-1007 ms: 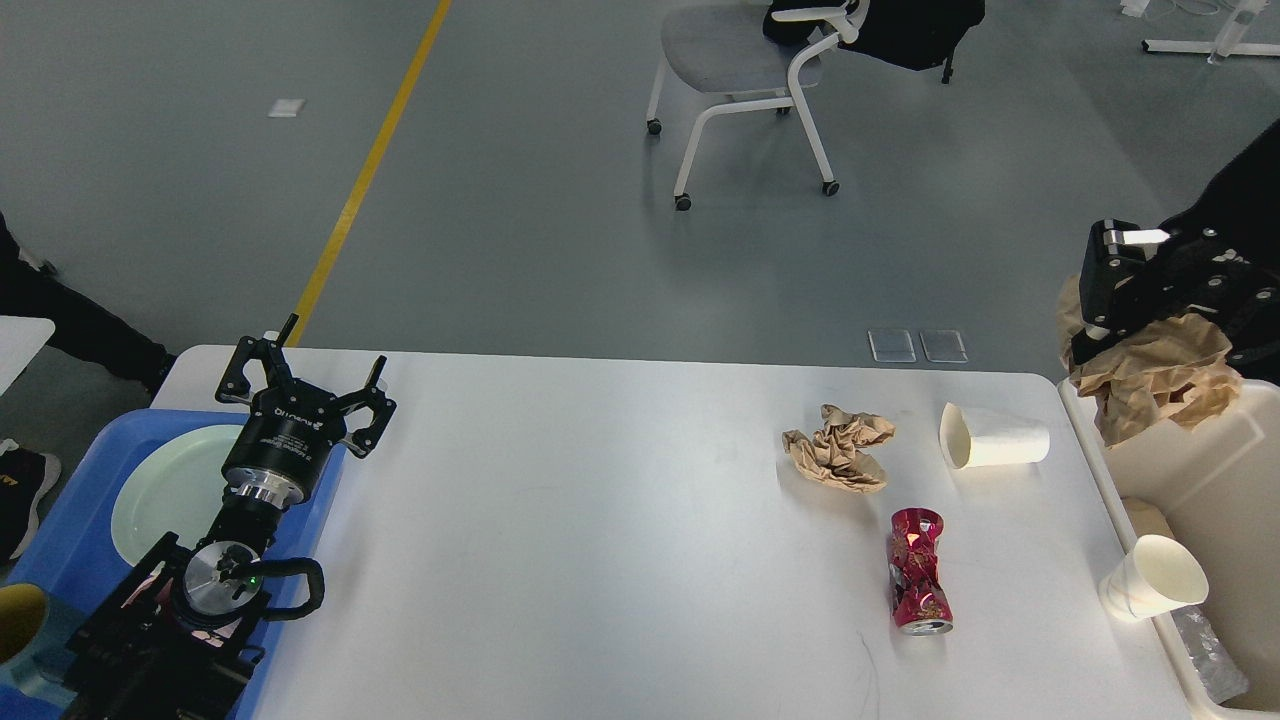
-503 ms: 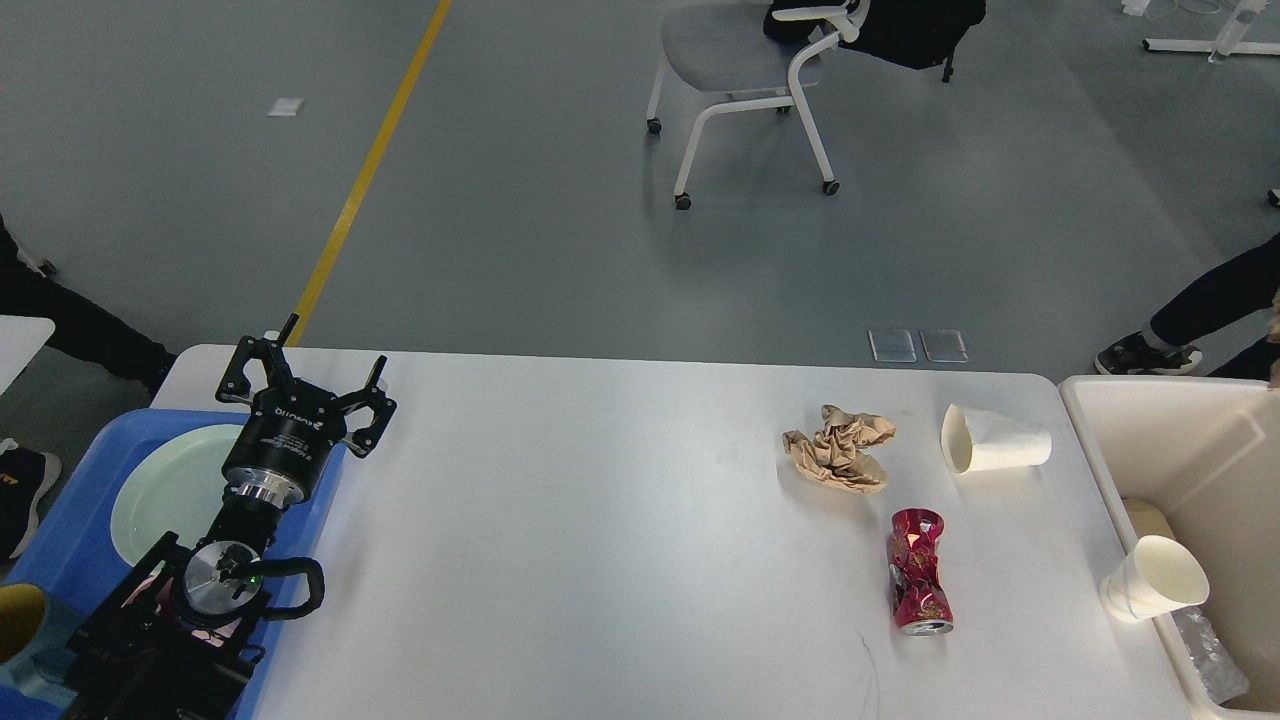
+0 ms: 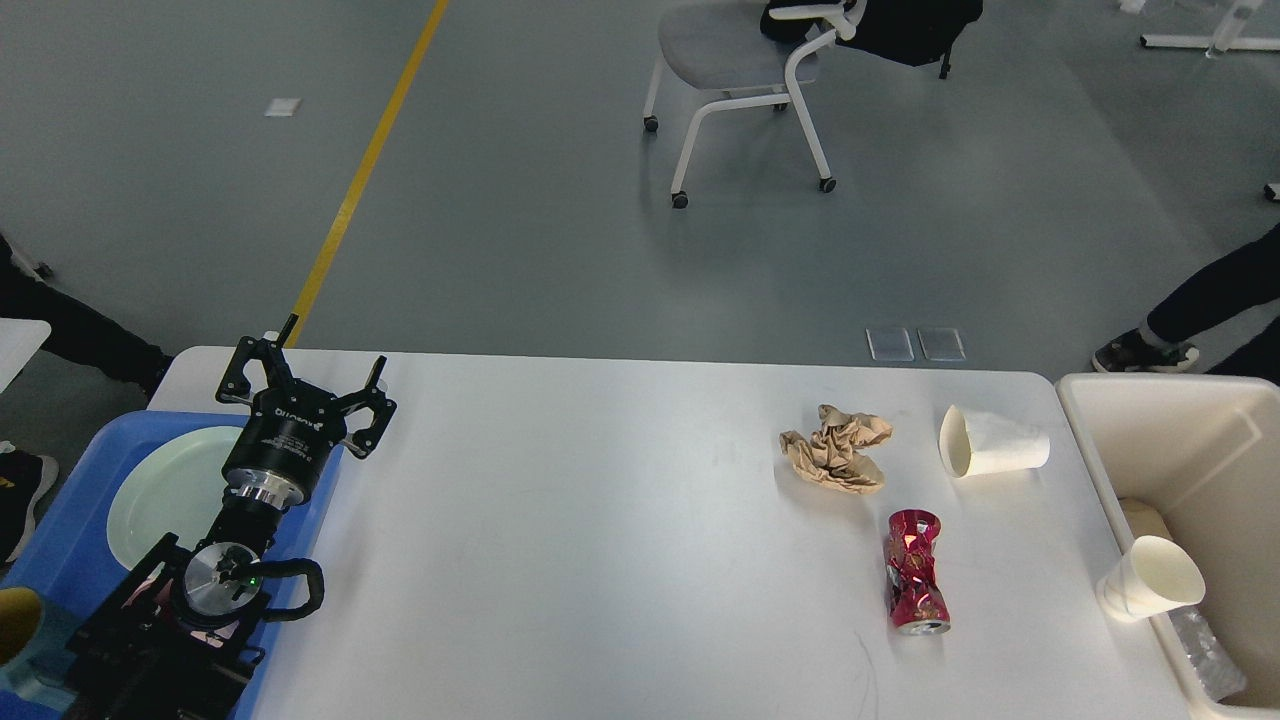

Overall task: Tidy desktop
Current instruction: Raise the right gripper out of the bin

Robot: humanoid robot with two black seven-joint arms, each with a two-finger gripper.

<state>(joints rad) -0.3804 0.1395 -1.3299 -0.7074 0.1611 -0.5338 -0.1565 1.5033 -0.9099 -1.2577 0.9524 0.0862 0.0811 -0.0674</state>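
Left hand (image 3: pixel 305 385) hovering over the desk's (image 3: pixel 600 560) far-left corner, fingers spread, nothing held; white lettering on its collar, too small to read. Right hand out of view. Left on the desk: crumpled brown paper (image 3: pixel 836 450), tipped paper cup (image 3: pixel 990 443), crushed red can (image 3: pixel 912 585), print illegible. Likely next: grasping one piece, dropping it into the cream bin (image 3: pixel 1215 450) at right.
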